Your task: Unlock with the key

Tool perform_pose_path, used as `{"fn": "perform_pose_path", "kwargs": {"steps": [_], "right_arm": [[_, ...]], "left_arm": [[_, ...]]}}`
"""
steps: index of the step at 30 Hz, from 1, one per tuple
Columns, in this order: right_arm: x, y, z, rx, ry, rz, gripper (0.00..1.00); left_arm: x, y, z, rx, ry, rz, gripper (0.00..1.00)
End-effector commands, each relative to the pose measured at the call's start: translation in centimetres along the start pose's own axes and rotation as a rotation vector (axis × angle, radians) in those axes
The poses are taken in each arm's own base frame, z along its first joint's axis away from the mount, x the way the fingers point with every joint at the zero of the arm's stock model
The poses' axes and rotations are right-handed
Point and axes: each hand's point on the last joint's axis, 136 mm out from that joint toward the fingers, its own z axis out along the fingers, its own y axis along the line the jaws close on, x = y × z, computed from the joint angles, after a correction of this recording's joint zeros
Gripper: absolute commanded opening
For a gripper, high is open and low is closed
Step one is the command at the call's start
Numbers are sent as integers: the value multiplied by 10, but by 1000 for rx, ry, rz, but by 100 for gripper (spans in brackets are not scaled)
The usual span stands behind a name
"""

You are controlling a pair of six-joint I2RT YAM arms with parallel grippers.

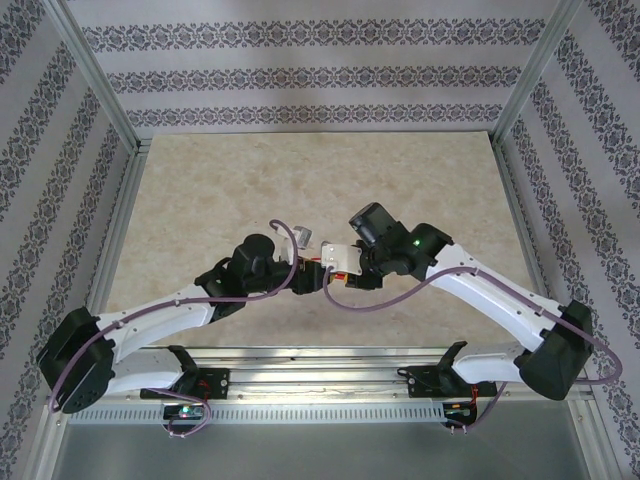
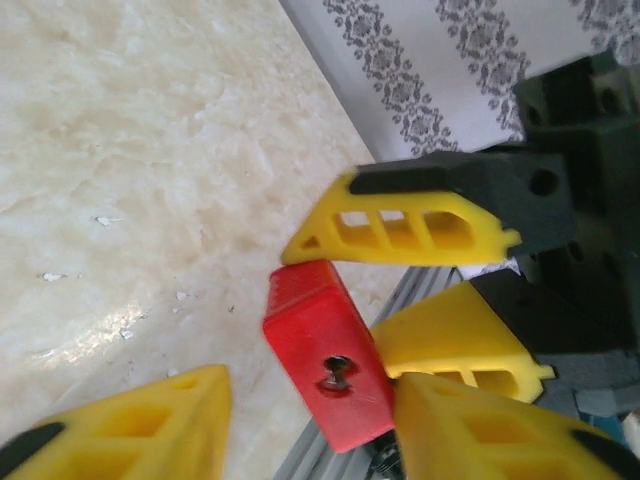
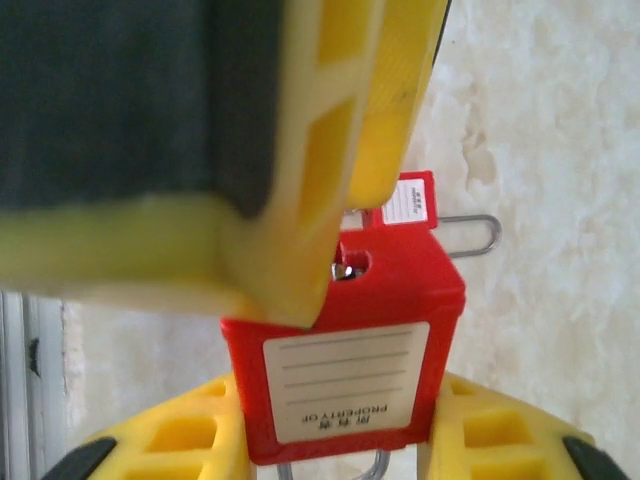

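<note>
The right claw point(image 3: 340, 400) is clamped on a red padlock point(image 3: 345, 340), one yellow finger on each side of its body, the white label facing the wrist camera. The left claw point(image 2: 310, 385) stands spread, its fingers point(image 2: 150, 420) apart and gripping nothing, with the padlock's keyhole end between them. A small dark metal stub point(image 2: 337, 375) sits at the keyhole; whether it is the key I cannot tell. The lock is held above the marbled tabletop point(image 2: 150, 150), near its front middle. Beyond it, another red labelled item point(image 3: 410, 200) with a metal loop lies on the tabletop.
</note>
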Motion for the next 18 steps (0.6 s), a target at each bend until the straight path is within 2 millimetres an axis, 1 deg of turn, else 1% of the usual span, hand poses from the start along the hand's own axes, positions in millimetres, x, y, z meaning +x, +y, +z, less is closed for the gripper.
{"fn": "perform_pose_path", "kwargs": {"steps": [1,5,9,12,14,16,18], "right_arm": [[-83,16,-19,-36,-348,-169,0],[-76,18,-13,-31,-317,-177,0],[-74,18,-9,-41,-310,-167,0],[-67,15,-1,-39,-275,-152,0],[-61,13,3,-26,-249,-142,0],[-51,12,8,-25,-223,-121,0],[-41,12,14,-19,-194,-98,0]], "left_arm": [[-22,-15,-2,46,-66,9,55],[-29,-16,-9,60,-80,-30,61],[-30,-12,-12,48,-87,-56,62],[-34,6,-21,-19,-120,-96,66],[-39,17,-32,-52,-152,-127,69],[-40,28,-44,-100,-172,-155,72],[-37,37,-55,-129,-184,-181,78]]}}
